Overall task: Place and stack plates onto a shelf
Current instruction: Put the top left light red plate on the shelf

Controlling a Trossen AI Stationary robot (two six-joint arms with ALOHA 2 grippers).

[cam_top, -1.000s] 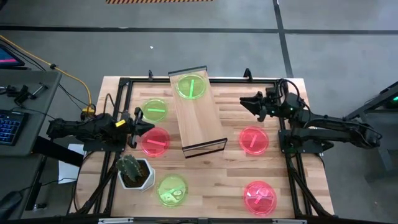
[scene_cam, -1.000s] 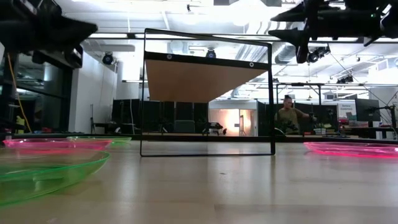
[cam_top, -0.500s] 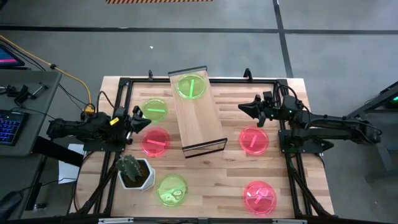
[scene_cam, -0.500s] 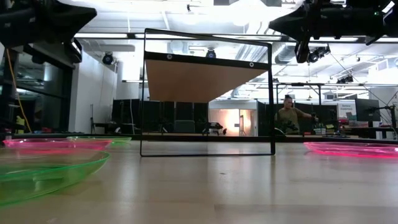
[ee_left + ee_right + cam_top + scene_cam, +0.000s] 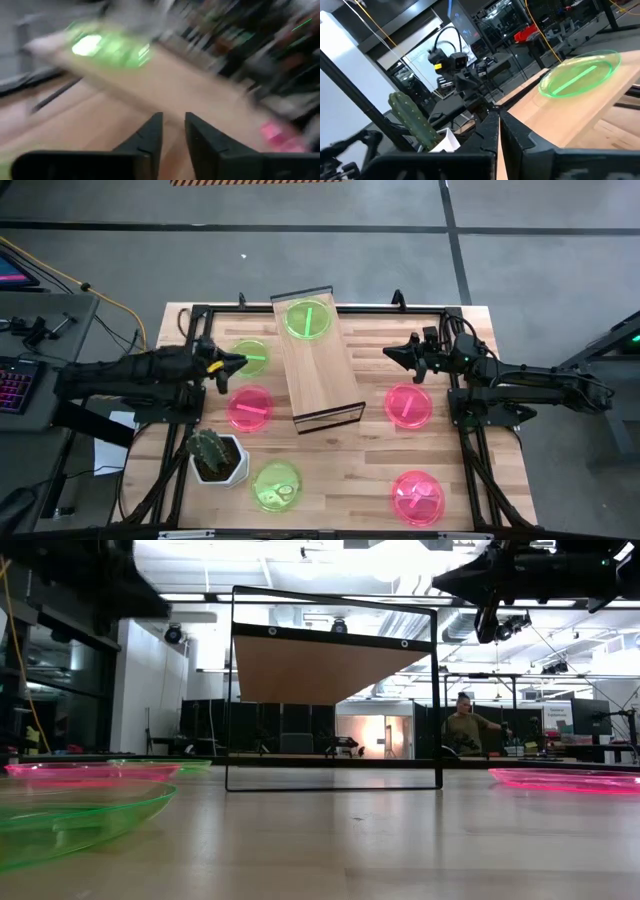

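Shelf point(image 5: 318, 364) carries one green plate point(image 5: 306, 319) at its far end. Left gripper point(image 5: 232, 361), jaws a narrow gap apart and empty, hovers touching nothing beside a second green plate point(image 5: 249, 357); best drop squarely onto its rim. Right gripper point(image 5: 392, 352), jaws nearly together, empty, waits above pink plate point(image 5: 408, 404). Left wrist view blurred; jaw-to-rim clearance unreadable.

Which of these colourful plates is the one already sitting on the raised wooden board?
Find the shelf, the long light-wood plank in the table's middle. At its far end lies a green plate. It is the only plate on the plank; the other five lie on the tabletop around it.
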